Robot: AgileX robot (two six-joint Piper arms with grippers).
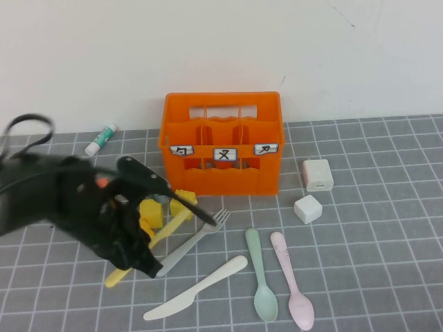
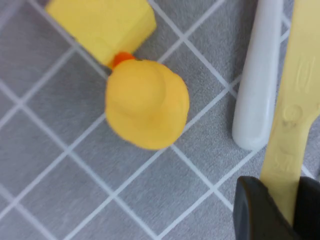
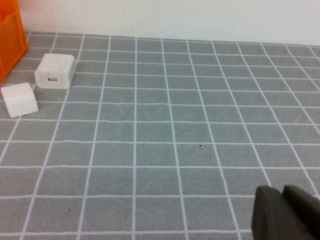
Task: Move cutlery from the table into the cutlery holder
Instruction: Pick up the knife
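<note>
In the left wrist view my left gripper (image 2: 287, 200) is shut on the yellow knife (image 2: 295, 110), its black fingers (image 2: 255, 210) on either side of the flat handle. The high view shows that gripper (image 1: 138, 259) low at the table's front left over the yellow knife (image 1: 169, 225). Beside it lie the grey fork (image 1: 201, 235), white knife (image 1: 197, 288), mint-green spoon (image 1: 259, 277) and pink spoon (image 1: 292, 280). The orange cutlery holder (image 1: 221, 145) stands behind them by the wall. My right gripper (image 3: 285, 210) is shut with nothing in it, above bare grey table; the high view does not show it.
A yellow duck (image 2: 147, 105) and a yellow cube (image 2: 102, 25) sit close to the held knife, next to the fork's handle (image 2: 257, 85). A white charger (image 1: 318, 175) and a white cube (image 1: 308, 208) lie right of the holder. A small tube (image 1: 102, 138) lies by the wall.
</note>
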